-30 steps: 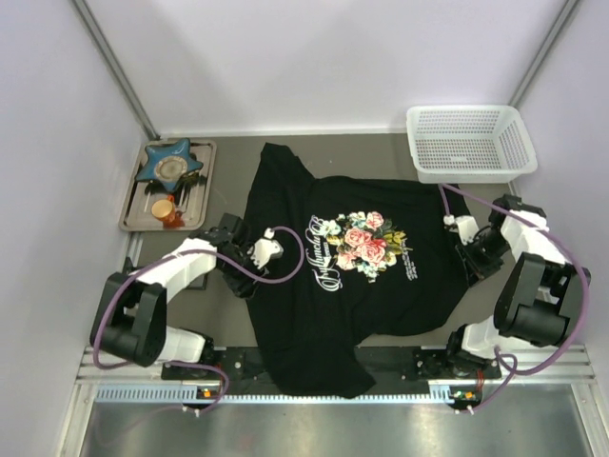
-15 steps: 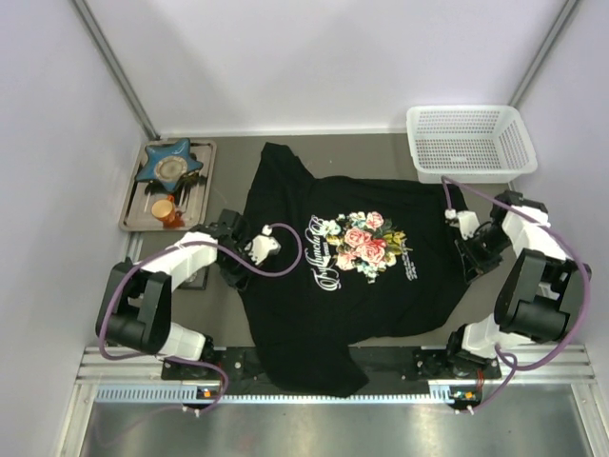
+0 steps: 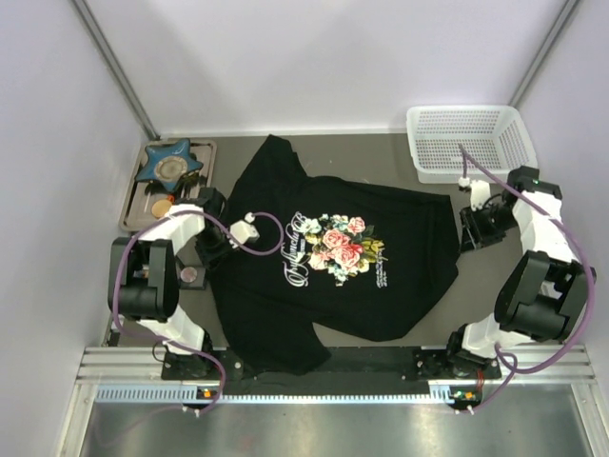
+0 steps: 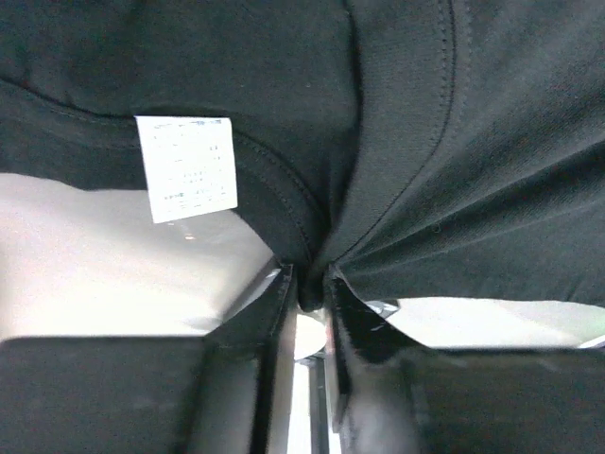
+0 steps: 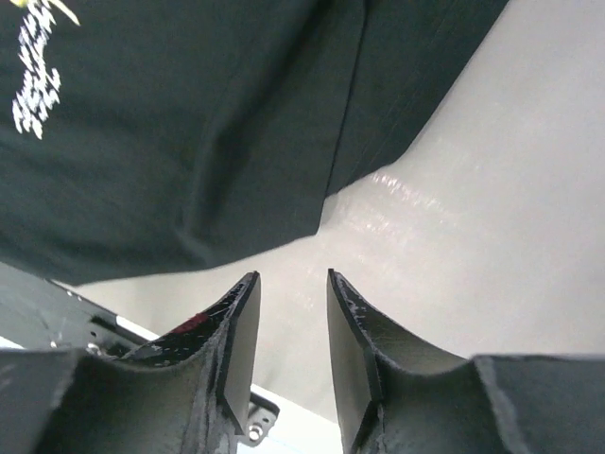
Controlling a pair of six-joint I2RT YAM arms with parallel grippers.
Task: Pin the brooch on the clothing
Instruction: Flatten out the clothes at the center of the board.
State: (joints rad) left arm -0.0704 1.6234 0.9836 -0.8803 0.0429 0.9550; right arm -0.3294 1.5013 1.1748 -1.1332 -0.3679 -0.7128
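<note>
- Two grippers are meeting the T-shirt (image 3: 328,262) from opposite sides, one gripping it and one not.
- The T-shirt is lying spread out, print side up, across the middle of the table (image 3: 476,305). It is sitting askew, with its neck end toward the left arm and its rose print and white lettering facing the overhead camera.
- The left gripper (image 4: 307,284) is pinching a fold of black fabric. Its fingers (image 4: 269,312) are pressing together on the cloth right beside the neckline, and creases are fanning out from the pinch.
- A white label (image 4: 187,168) is showing inside the collar, just up and left of that pinch.
- The right gripper (image 5: 291,293) is hovering over bare table at the shirt's right edge. Its fingers (image 5: 236,331) are standing a little apart with nothing between them, and the hem is lying just beyond the tips, not touching them.
- The brooch (image 3: 190,275) is showing as a tiny pale pinkish disc beside the left arm's lower link. It is sitting off the shirt near its left edge, apparently on a black box (image 3: 199,279), though it is too small here to be sure.
- A metal tray (image 3: 133,214) is sitting at the far left corner, carrying a blue star-shaped dish (image 3: 169,164) and a small orange piece (image 3: 162,205).
- A white mesh basket (image 3: 471,173) is standing at the far right corner, well apart from the brooch.
</note>
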